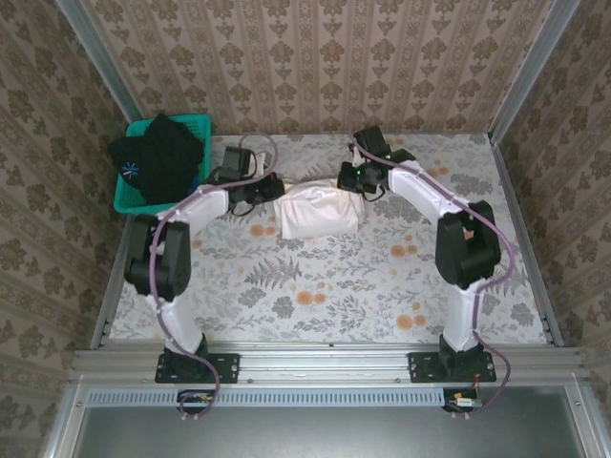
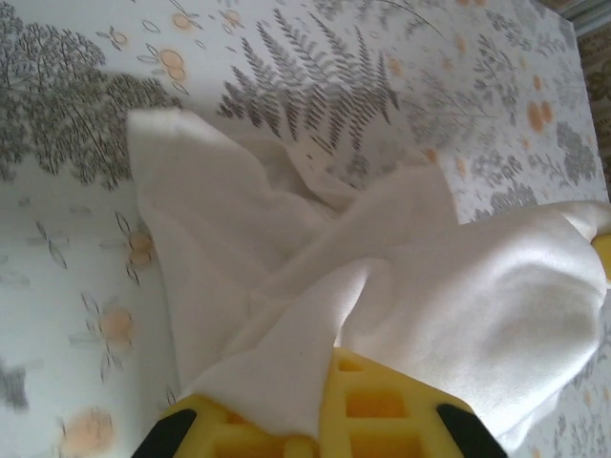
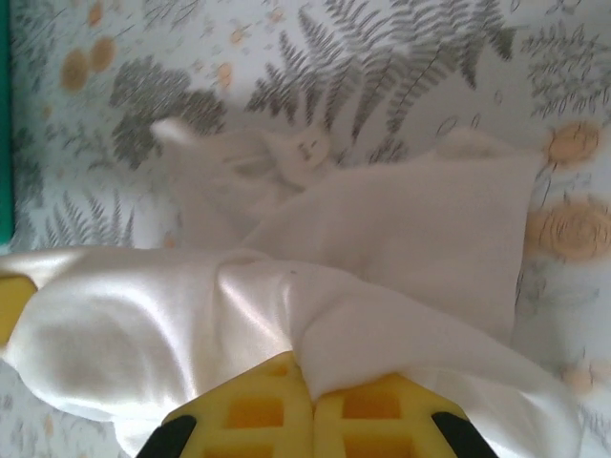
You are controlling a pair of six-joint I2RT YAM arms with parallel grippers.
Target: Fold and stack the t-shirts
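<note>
white t-shirt (image 1: 318, 215) lies part-folded at mid counter (image 1: 334, 286), between the arms. left jaws and right jaws are each closed on its cloth. letting go unevenly could drag the fold open or leave it bunched.

1. The soft cloth t-shirt (image 1: 318, 212) is plain white.
2. The tabletop (image 1: 315, 286) is pale, printed with grey ferns and orange flowers.
3. The plastic mesh basket (image 1: 129, 200) is teal. The bundled cloth (image 1: 158, 153) in it is black with a small white starburst.
4. The left tool (image 2: 320, 410) and the right tool (image 3: 310, 410) are yellow with a grid pattern.
5. The wallpaper (image 1: 315, 67) is beige damask.
</note>
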